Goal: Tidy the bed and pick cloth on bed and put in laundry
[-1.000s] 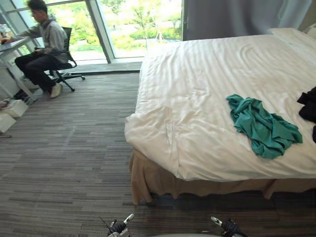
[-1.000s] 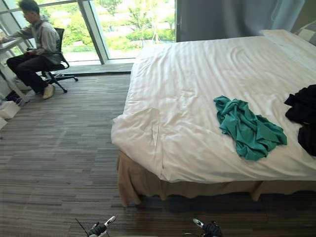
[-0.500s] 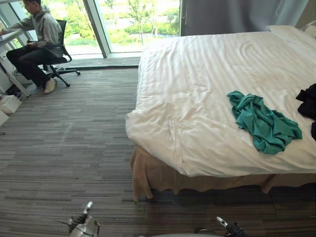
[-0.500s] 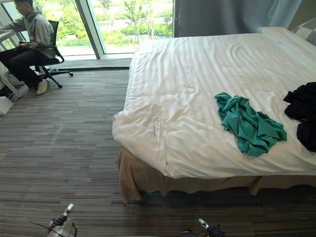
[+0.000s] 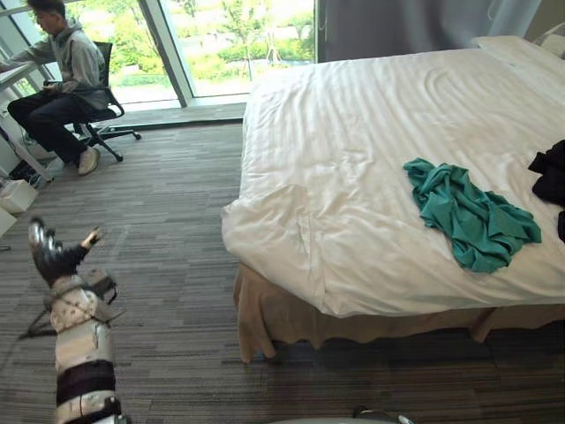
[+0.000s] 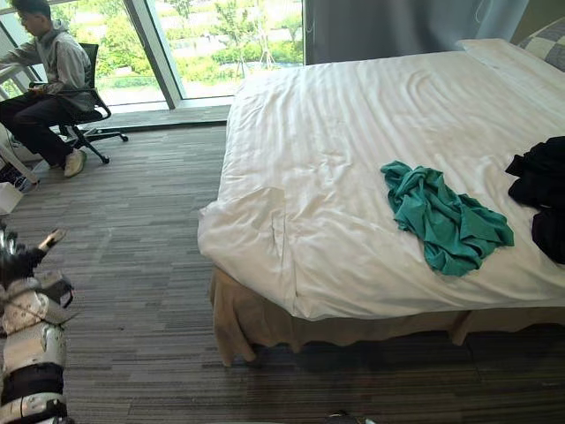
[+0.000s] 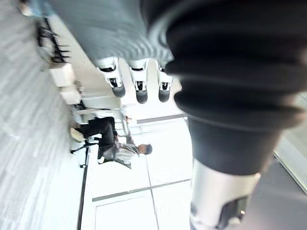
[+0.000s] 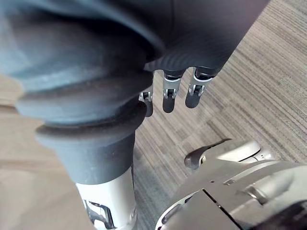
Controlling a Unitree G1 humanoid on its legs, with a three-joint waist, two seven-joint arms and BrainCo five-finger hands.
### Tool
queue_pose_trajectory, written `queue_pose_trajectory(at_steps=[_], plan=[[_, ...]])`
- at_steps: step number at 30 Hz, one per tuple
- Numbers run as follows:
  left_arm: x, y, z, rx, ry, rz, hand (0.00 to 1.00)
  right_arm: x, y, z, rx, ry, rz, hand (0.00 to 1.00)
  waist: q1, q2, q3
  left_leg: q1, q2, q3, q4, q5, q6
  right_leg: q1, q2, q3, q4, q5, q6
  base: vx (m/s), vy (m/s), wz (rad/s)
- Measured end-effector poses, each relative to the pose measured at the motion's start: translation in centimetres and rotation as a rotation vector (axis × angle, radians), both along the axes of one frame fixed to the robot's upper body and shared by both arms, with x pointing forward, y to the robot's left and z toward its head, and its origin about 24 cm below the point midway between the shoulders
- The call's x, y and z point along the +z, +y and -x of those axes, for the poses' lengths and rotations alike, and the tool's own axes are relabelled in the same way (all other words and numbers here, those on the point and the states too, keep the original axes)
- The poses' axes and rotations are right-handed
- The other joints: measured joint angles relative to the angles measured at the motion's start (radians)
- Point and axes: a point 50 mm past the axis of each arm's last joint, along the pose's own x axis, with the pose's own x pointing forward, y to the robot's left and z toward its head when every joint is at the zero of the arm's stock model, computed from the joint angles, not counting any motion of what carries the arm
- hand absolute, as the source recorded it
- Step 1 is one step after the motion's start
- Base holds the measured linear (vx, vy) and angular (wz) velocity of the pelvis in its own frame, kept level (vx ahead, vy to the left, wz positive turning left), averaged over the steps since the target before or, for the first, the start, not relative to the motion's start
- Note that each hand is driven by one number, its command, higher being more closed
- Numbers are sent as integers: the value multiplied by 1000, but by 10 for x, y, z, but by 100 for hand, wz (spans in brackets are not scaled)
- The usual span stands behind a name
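Note:
A crumpled green cloth (image 5: 472, 216) lies on the white bed (image 5: 353, 150), toward its near right side. A black cloth (image 5: 552, 177) sits at the bed's right edge, partly cut off. My left hand (image 5: 51, 254) is raised over the carpet at the left, far from the bed, with its fingers (image 7: 140, 91) straight and holding nothing. In the right wrist view my right hand (image 8: 168, 98) hangs low over the carpet, fingers relaxed and empty.
The duvet's near left corner (image 5: 274, 230) is rumpled, with a tan bed skirt (image 5: 265, 309) below it. A pillow (image 5: 521, 49) lies at the bed's head. A person (image 5: 62, 75) sits on an office chair by the window. White boxes (image 5: 16, 196) stand on the floor at far left.
My left arm has swung up from the bottom edge to the left side. My right hand has moved and is now only just visible at the eye views' bottom edge. The camera has shifted slightly.

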Motion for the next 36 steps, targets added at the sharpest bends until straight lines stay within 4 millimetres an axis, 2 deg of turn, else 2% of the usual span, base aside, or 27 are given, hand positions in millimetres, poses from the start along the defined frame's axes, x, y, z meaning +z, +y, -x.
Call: queue_pose_trajectory(at_steps=[4, 6, 8, 10, 13, 19, 22, 23, 27, 33, 35, 36], plan=[[24, -12, -31, -40, 41, -134, 0, -1, -2, 2, -21, 4, -7, 0, -39, 14, 16, -39, -8, 12, -1, 9, 10, -49, -2, 22, -8, 22, -4, -57, -1, -16], [37, -18, -44, -53, 33, -159, 0, -1, -3, 1, -35, -1, -7, 0, -44, 16, 32, -62, -9, 24, -1, 16, 11, -81, -3, 37, -9, 33, -3, -64, -10, -20], [52, -28, -57, -78, 10, -181, 0, -1, -2, -4, -37, -10, -11, 0, -47, 11, 60, -93, -9, 37, 1, 24, 9, -120, -1, 53, -4, 43, -5, -83, -19, -19], [76, -41, -72, -102, -15, -222, 0, 0, 3, -19, -30, -43, -17, 0, -58, -3, 95, -155, -8, 48, 0, 42, 11, -194, -2, 63, 14, 54, -10, -88, -36, -7], [97, -55, -82, -121, -33, -286, 0, 2, 6, -36, -20, -82, -4, 0, -69, -16, 131, -210, -6, 59, -2, 56, 5, -261, 3, 76, 24, 68, -16, -47, -37, -11], [140, -73, -93, -128, -103, -380, 0, 7, 12, -55, 1, -148, 5, 0, -63, -23, 173, -281, -3, 77, -8, 64, 1, -340, 4, 81, 25, 78, -19, 8, -6, -3], [161, -83, -96, -135, -143, -411, 0, 12, 13, -66, 21, -202, 15, 0, -60, -33, 196, -321, -3, 88, -8, 67, -4, -381, -2, 90, 23, 85, -21, 33, 22, -4], [174, -88, -98, -137, -166, -416, 0, 12, 16, -69, 18, -218, 7, 0, -57, -46, 207, -339, -3, 108, -8, 77, -6, -407, -3, 97, 23, 89, -23, 41, 11, -2], [191, -104, -102, -168, -195, -424, 0, 15, 18, -74, 23, -241, 15, 0, -51, -58, 241, -365, 7, 115, -8, 78, -7, -433, -1, 99, 22, 93, -26, 11, 1, -1], [200, -122, -106, -234, -178, -480, 0, 19, 17, -80, 21, -278, 19, 0, -42, -63, 265, -438, 9, 151, -11, 100, -14, -505, -3, 103, 19, 123, -28, -7, 0, 3], [201, -127, -109, -258, -164, -486, 0, 19, 18, -81, 25, -281, 19, 0, -39, -70, 269, -460, 9, 163, -13, 108, -5, -525, -4, 103, 19, 124, -28, -24, -5, 10], [197, -130, -111, -270, -142, -489, 100, 20, 18, -81, 28, -283, 20, 0, -39, -70, 270, -470, 9, 163, -20, 114, -1, -536, -4, 102, 19, 128, -27, -20, -10, 6]])
